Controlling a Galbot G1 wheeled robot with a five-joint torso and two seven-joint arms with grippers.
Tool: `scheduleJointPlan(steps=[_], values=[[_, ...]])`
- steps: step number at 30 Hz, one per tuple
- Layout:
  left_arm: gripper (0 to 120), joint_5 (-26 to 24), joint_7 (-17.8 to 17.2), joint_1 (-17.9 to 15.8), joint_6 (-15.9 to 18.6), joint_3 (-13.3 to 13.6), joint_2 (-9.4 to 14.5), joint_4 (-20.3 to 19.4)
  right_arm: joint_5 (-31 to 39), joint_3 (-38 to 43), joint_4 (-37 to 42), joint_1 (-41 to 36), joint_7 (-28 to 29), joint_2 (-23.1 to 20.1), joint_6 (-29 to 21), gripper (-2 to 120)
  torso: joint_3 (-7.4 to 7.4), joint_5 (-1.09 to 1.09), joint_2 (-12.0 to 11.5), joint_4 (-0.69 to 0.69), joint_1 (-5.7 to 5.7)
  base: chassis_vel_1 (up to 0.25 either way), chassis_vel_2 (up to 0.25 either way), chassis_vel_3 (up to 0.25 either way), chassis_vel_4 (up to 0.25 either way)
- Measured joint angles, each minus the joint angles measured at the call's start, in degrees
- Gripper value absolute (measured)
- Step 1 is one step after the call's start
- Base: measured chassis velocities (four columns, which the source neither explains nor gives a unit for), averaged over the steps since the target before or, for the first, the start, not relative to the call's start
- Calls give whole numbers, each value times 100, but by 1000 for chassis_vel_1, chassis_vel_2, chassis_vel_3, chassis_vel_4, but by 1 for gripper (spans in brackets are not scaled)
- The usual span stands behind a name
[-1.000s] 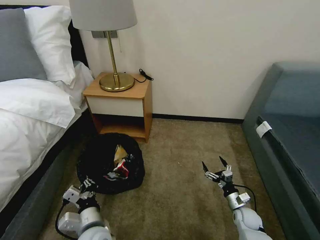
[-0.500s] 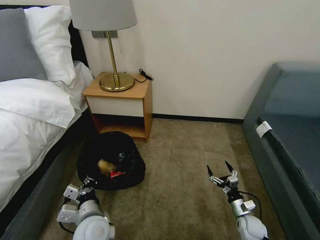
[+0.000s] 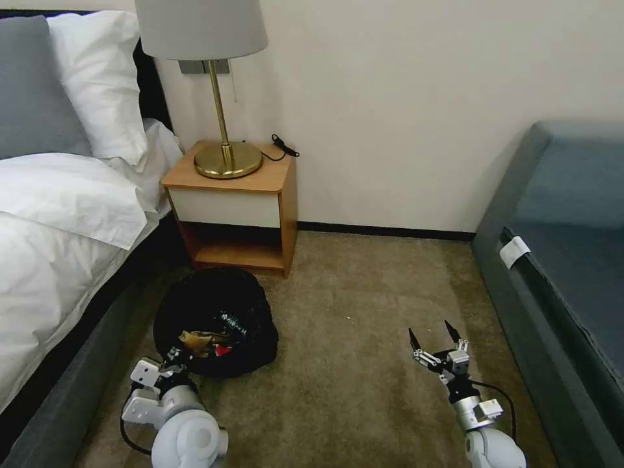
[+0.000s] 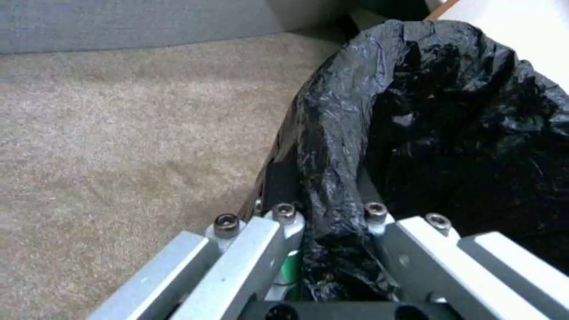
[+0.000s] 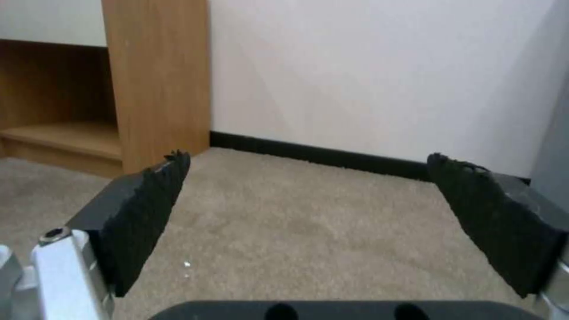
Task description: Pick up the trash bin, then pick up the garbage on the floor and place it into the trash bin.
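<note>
Carpet of short beige pile (image 3: 364, 338) is taking up the lower middle of the head view, and on it, at lower left, the round low trash bin lined with wrinkly black plastic (image 3: 218, 318) is sitting just in front of the wooden nightstand (image 3: 234, 205). The left gripper (image 3: 174, 356) is reaching in at the bin's near rim, its fingers closing on a fold of the black liner and the rim under it; the left wrist view is showing the plastic bunching between the silver fingers (image 4: 278, 224). Garbage (image 3: 203, 341) is lying inside the bin: a brownish crumpled piece and something red beside it, though I can't quite make out each item. The right gripper (image 3: 434, 337) is hovering over bare carpet at lower right, its black toothed fingers (image 5: 148, 209) spreading wide and holding nothing.
</note>
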Motion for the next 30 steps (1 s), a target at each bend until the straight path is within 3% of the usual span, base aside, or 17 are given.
scheduleJointPlan(steps=[12, 14, 19, 26, 30], values=[[4, 94, -255, -237, 221, 31, -89, 314, 9, 19, -163, 94, -65, -23, 27, 100, 0, 0, 0, 0, 0, 0, 0, 0, 0], [15, 155, -274, -284, 251, 52, -96, 342, 13, 19, -174, 106, -68, -21, 27, 100, 0, 0, 0, 0, 0, 0, 0, 0, 0], [28, 229, -293, -318, 290, 57, -115, 348, 13, 17, -205, 123, -71, -21, 27, 100, 0, 1, 0, 0, 0, 0, 0, 0, 0], [58, 403, -307, -340, 314, 101, -137, 287, 31, 19, -186, 103, -73, -26, 27, 100, 0, 0, 0, 0, 0, 0, 0, 0, 0], [69, 414, -349, -329, 355, 104, -140, 226, 38, 28, -161, 81, -73, -27, 27, 100, 0, 0, 0, 0, 0, 0, 0, 0, 0]])
